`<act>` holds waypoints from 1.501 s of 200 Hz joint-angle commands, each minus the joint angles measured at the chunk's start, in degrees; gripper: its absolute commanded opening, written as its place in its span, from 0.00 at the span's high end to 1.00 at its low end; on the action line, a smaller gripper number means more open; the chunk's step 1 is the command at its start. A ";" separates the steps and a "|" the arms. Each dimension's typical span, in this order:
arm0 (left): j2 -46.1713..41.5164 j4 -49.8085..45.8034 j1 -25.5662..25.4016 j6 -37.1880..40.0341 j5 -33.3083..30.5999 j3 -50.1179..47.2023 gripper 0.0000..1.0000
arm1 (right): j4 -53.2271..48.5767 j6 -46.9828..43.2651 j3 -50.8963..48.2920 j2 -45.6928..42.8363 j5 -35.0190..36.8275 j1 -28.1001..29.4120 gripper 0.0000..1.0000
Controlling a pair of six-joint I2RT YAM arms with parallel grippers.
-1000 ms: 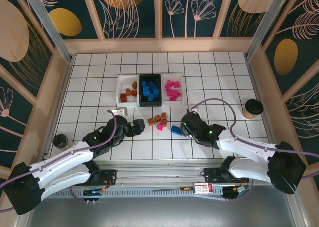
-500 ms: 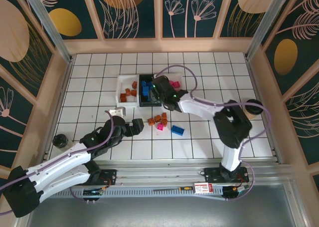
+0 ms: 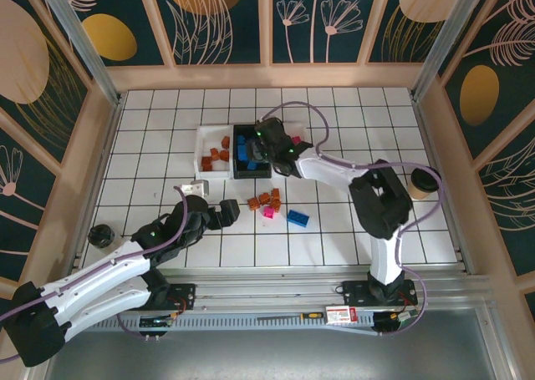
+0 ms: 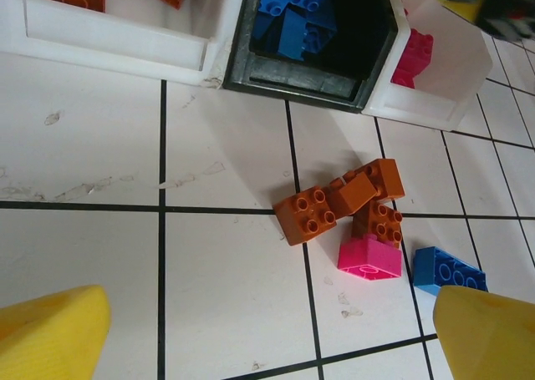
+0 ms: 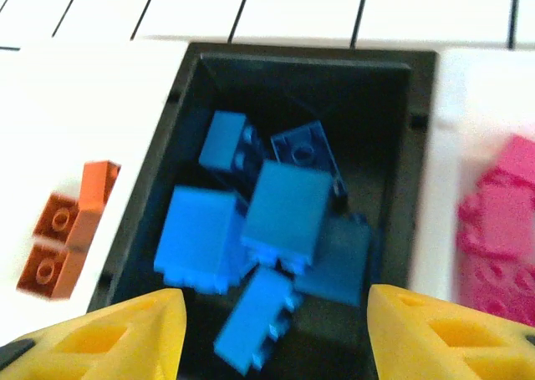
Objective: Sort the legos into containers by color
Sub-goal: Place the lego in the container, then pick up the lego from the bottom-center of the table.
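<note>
Right arm first: the two yellow fingers (image 5: 109,334) stand well apart with nothing clamped between them, so the right gripper (image 5: 274,301) is spread and empty. It hangs directly over the black rectangular plastic tray (image 5: 309,54). Below it the blue studded plastic bricks (image 5: 205,242) lie in a jumbled heap, some flat, some on edge. One in the middle looks blurred, and I can't tell whether it is in mid-air or just out of focus.

At 9 o'clock of that tray sits the left white plastic tray (image 4: 109,42), holding sorted orange-brown bricks (image 5: 63,242). At 3 o'clock is the right white plastic tray (image 4: 435,79), with sorted magenta-pink bricks (image 5: 501,221).

Now the left gripper (image 4: 272,338): its yellow pads (image 4: 58,330) are flung wide, holding nothing, low over the white tiled table (image 4: 84,255). At its 3 o'clock lie the leftovers. A loose orange-brown clump (image 4: 343,200) is stacked crookedly, a loose pink brick (image 4: 369,256) touches it at 6 o'clock, and a loose blue brick (image 4: 447,271) lies just beside that at 4 o'clock.

What could go wrong? The clump is tight, so fingers closing on one brick may drag or scatter its neighbours, or lift two colours at once. Over the trays, the walls touch, so a brick dropped off-centre could bounce into the wrong colour. The right arm also stretches across the pink tray and could nudge it on the way out.
</note>
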 commanded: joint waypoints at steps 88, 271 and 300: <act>1.59 0.59 -0.01 -0.64 -0.78 0.25 0.01 | 3.43 4.64 -39.28 -31.59 -3.78 1.28 0.36; 4.42 2.22 -0.01 -0.31 0.91 1.02 0.02 | -0.88 7.89 -44.40 -22.83 2.12 10.89 0.48; 4.48 1.82 -0.01 -0.07 0.57 1.24 0.01 | -0.63 5.94 -42.64 -23.03 2.12 11.25 0.63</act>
